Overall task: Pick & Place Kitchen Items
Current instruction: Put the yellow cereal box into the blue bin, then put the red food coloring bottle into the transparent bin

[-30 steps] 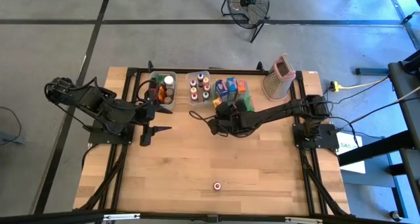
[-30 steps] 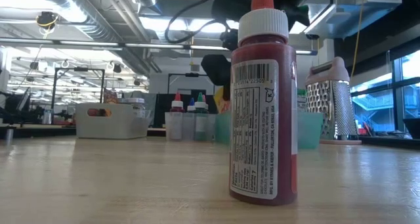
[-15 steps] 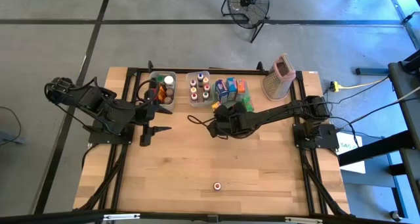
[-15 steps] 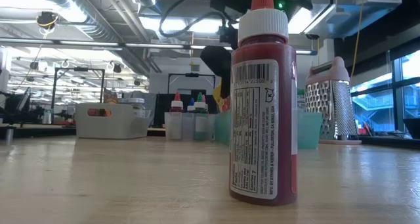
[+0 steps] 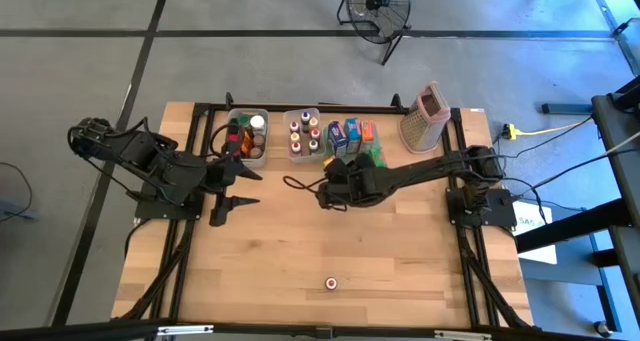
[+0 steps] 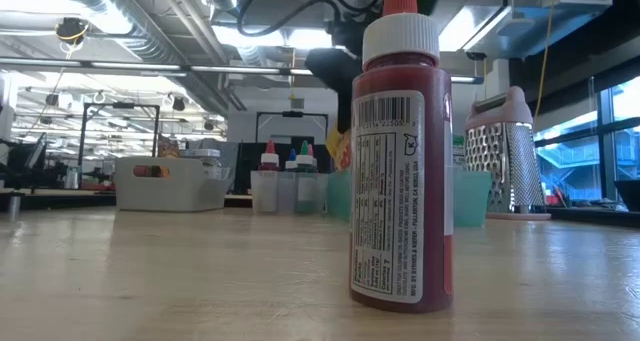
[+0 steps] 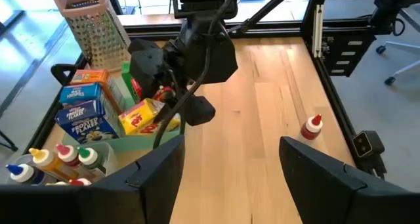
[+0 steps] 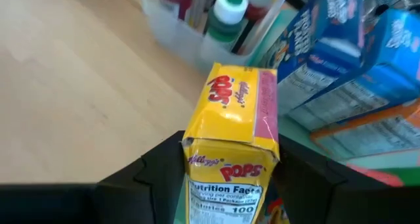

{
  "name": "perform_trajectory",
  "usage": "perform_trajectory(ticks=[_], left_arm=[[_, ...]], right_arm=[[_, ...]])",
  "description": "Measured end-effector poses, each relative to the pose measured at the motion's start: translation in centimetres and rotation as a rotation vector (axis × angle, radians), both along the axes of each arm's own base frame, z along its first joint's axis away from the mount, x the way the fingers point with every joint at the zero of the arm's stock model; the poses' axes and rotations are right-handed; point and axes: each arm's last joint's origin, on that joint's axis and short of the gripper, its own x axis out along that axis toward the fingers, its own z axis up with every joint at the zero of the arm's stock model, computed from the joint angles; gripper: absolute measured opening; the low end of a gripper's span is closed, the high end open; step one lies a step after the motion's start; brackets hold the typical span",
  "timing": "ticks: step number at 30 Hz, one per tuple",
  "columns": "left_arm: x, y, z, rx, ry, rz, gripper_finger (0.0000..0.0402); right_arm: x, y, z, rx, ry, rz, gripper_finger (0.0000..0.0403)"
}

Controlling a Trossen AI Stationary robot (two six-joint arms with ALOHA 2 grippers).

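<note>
Wooden table [image 5: 300, 241] under both arms: the right pincer [image 8: 230, 165] is clamped on a yellow cereal carton [image 8: 231, 129], lifted just beside the blue cartons [image 8: 341, 60] and the clear bin [image 8: 197, 46] of capped bottles. Further off, the left pincer [image 5: 232, 192] hangs open and empty. A red bottle [image 5: 331, 282] stands alone, well apart.

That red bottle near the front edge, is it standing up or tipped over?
Standing up: the red bottle rests on its base, cap on top.

Small yellow cereal carton [image 8: 233, 129] lifted beside blue cartons [image 7: 80, 109] at far centre; red-capped bottle [image 5: 331, 282] upright near front edge.
</note>
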Motion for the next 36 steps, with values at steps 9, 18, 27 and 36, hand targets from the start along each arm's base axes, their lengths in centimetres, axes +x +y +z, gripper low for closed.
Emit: perform_trajectory(ticks=[9, 18, 27, 36], left_arm=[[0.0, 0.0, 0.0, -0.001, 0.001, -0.002, 0.0244], [0.0, 0.0, 0.0, -0.002, 0.000, -0.002, 0.0244], [0.0, 0.0, 0.0, -0.002, -0.001, -0.002, 0.0244], [0.0, 0.0, 0.0, -0.033, -0.005, 0.015, 0.0244]], right_arm=[[-0.7, 1.1, -0.2, 0.049, 0.042, 0.006, 0.0211], [-0.5, 1.7, -0.4, 0.208, 0.049, 0.057, 0.0211], [-1.0, 1.5, -0.5, 0.295, 0.070, -0.005, 0.0211], [-2.6, 1.4, -0.1, 0.344, 0.203, -0.032, 0.0211]])
